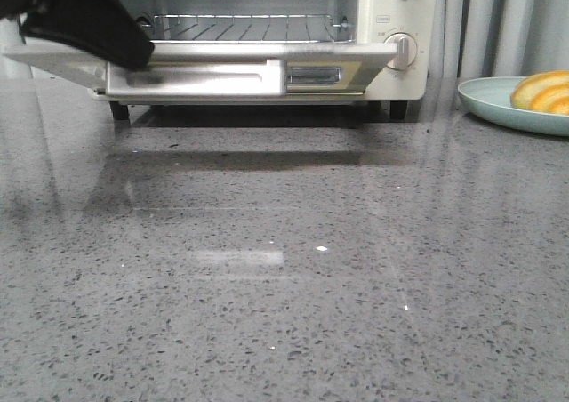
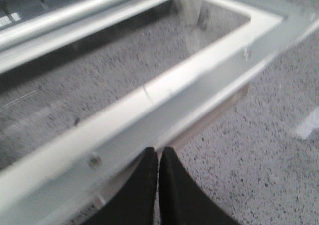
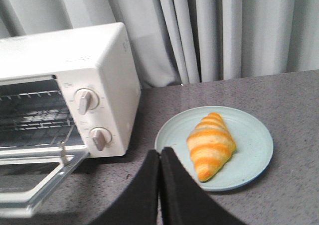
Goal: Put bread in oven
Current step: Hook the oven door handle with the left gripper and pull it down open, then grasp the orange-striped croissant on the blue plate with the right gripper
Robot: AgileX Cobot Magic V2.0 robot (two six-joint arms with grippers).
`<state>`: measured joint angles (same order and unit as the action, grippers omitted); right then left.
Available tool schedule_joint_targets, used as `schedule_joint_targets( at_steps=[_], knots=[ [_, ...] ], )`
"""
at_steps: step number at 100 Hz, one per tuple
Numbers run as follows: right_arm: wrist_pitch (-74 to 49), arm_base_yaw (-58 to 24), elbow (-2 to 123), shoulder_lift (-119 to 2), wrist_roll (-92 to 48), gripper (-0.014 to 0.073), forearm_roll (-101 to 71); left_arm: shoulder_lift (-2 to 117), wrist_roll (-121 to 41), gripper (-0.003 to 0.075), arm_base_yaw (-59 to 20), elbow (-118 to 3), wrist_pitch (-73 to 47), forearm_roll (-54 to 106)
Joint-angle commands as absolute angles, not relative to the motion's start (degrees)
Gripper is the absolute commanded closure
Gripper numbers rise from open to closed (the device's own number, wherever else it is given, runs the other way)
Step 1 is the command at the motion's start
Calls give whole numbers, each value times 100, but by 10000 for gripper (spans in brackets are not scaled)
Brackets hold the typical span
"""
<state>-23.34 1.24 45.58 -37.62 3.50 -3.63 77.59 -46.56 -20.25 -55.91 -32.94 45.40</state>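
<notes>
The left pincer (image 1: 133,51) is resting on the far-left part of the oven (image 1: 391,28) door (image 1: 231,68), which is lying almost flat and exposing the wire rack (image 1: 244,27); its fingers are pressed together with nothing between them, seemingly pushing down on the frame rather than gripping it. To finish this step well, the arm should be easing the door fully down to its stop, pressing gently near the edge so the oven is not sliding on the counter (image 1: 284,286), and then lifting clear toward the left so the opening is free for the other arm. The right pincer (image 3: 159,155) is hovering clenched and empty, near the pale green plate (image 3: 249,135), so it will need to open before reaching for anything. The bread (image 3: 210,144) is lying on that plate, to the right of the oven and well apart from the door — a croissant-shaped roll, golden-brown with paler yellow stripes, plump in the middle and tapering to a point. It looks soft, so a light grasp across its thick middle would probably suit it best.
</notes>
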Motion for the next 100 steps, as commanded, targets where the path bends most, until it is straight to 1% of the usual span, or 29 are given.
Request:
schedule_joint_targets(
  at_steps=[1, 24, 40, 43, 47, 50, 55, 62, 67, 76, 96, 100],
  knots=[
    [-2276, 131, 5330, -4487, 326, 641, -124, 7428, -4614, 742, -1999, -5808, -3052, 4745],
    [-2795, 141, 6923, -6474, 326, 641, 265, 6788, -4587, 742, -1999, -5808, -3169, 4745],
    [-3720, 371, 7968, -7832, 326, 630, 266, 5896, -4495, 742, -1999, -5808, -3291, 4745],
    [-3890, 441, 8117, -8035, 326, 610, 266, 5716, -4455, 742, -1999, -5808, -3318, 4745],
    [-4084, 499, 8297, -8313, 326, 559, 256, 5457, -4442, 742, -1999, -5808, -3359, 4714],
    [-4173, 551, 8393, -8480, 326, 512, 256, 5285, -4442, 742, -1999, -5808, -3388, 4695],
    [-4218, 613, 8487, -8731, 326, 406, 256, 5003, -4430, 742, -1999, -5808, -3464, 4605],
    [-4207, 664, 8498, -9024, 326, 293, 256, 4670, -4223, 742, -1999, -5808, -3535, 4445],
    [-4207, 673, 8498, -9226, 326, 257, 256, 4464, -3986, 742, -1999, -5808, -3577, 4244],
    [-4191, 673, 8498, -9626, 326, 256, 256, 4156, -3676, 742, -1999, -5808, -3687, 4081],
    [-3908, 673, 8498, -10421, 404, 257, -69, 3835, -3599, 742, -1999, -5808, -3696, 4080],
    [-3852, 673, 8498, -10513, 404, 274, -171, 3828, -3599, 742, -1999, -5808, -3707, 4080]
  ],
)
